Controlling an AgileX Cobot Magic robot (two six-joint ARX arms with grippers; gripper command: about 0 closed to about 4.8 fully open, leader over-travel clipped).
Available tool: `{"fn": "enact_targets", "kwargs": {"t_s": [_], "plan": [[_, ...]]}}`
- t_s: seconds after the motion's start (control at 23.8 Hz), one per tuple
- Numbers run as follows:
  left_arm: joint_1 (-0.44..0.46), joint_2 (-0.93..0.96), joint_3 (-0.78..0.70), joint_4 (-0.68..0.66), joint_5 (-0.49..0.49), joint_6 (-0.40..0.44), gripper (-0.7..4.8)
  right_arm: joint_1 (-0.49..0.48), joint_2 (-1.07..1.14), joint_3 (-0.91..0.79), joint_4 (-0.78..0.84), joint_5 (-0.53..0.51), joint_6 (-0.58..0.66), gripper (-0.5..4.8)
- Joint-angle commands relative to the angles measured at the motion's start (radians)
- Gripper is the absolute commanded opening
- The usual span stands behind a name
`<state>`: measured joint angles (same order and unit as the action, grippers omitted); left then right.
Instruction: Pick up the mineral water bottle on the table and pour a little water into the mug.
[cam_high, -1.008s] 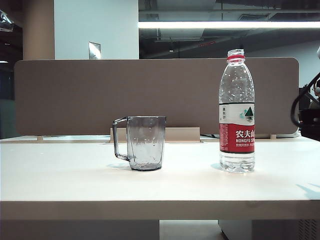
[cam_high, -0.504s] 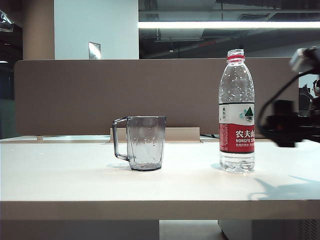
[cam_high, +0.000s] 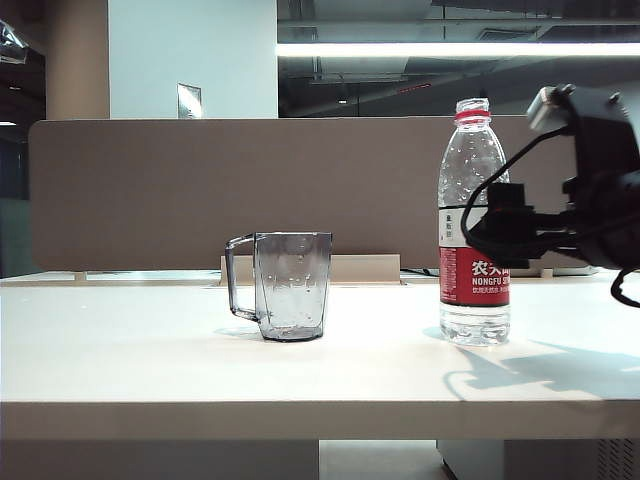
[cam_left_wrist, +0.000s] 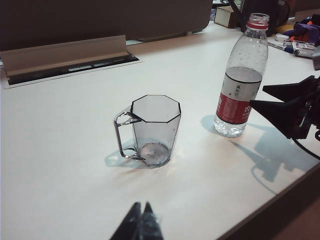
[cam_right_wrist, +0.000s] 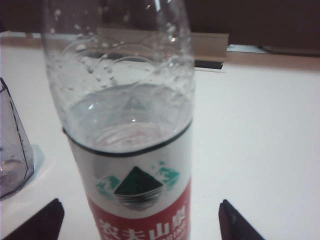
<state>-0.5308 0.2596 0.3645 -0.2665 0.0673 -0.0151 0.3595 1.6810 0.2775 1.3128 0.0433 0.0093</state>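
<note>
A: How far along is it?

B: Barely begun. The mineral water bottle (cam_high: 473, 222) stands untouched on the worktop (cam_high: 150, 360), well to the right of the mug (cam_high: 290, 285) in the exterior view, and the mug looks dry (nothing poured yet). Lifting, tilting and pouring are all left.

A: The tools?

B: The right tool (cam_right_wrist: 139, 220) sits level at the bottle's label, its fingertips (cam_right_wrist: 45, 220) spread wide either side of it, holding nothing and not touching it. The left tool (cam_left_wrist: 141, 222) hangs well clear of the mug on the side away from the bottle, its tips pressed together and empty.

A: And the bottle's axis?

B: Vertical, open neck with the red ring (cam_left_wrist: 258, 22) straight up, base flat on the worktop, water (cam_right_wrist: 130, 117) reaching the label's top edge.
</note>
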Motion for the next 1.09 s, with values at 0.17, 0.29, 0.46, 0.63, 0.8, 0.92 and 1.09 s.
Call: {"fn": "enact_targets", "kwargs": {"t_s": [0.17, 0.29, 0.46, 0.63, 0.8, 0.92, 1.09], "plan": [[-0.001, 0.000, 0.002, 0.013, 0.000, 0.007, -0.05, 0.002, 0.077, 0.078, -0.006, -0.041, -0.003, 4.23], [-0.001, 0.000, 0.002, 0.013, 0.000, 0.007, -0.05, 0.002, 0.109, 0.104, -0.006, -0.053, -0.003, 4.23], [-0.001, 0.000, 0.002, 0.013, 0.000, 0.007, -0.05, 0.002, 0.150, 0.153, -0.003, -0.069, -0.004, 4.22], [-0.001, 0.000, 0.002, 0.013, 0.000, 0.007, -0.05, 0.002, 0.155, 0.180, -0.007, -0.069, -0.004, 4.22], [-0.001, 0.000, 0.002, 0.013, 0.000, 0.007, -0.05, 0.002, 0.177, 0.214, -0.035, -0.069, -0.010, 4.23], [-0.001, 0.000, 0.002, 0.013, 0.000, 0.007, -0.05, 0.002, 0.205, 0.239, -0.045, -0.069, -0.010, 4.22], [-0.001, 0.000, 0.002, 0.013, 0.000, 0.007, -0.05, 0.002, 0.210, 0.247, -0.036, -0.064, -0.010, 3.54]]}}
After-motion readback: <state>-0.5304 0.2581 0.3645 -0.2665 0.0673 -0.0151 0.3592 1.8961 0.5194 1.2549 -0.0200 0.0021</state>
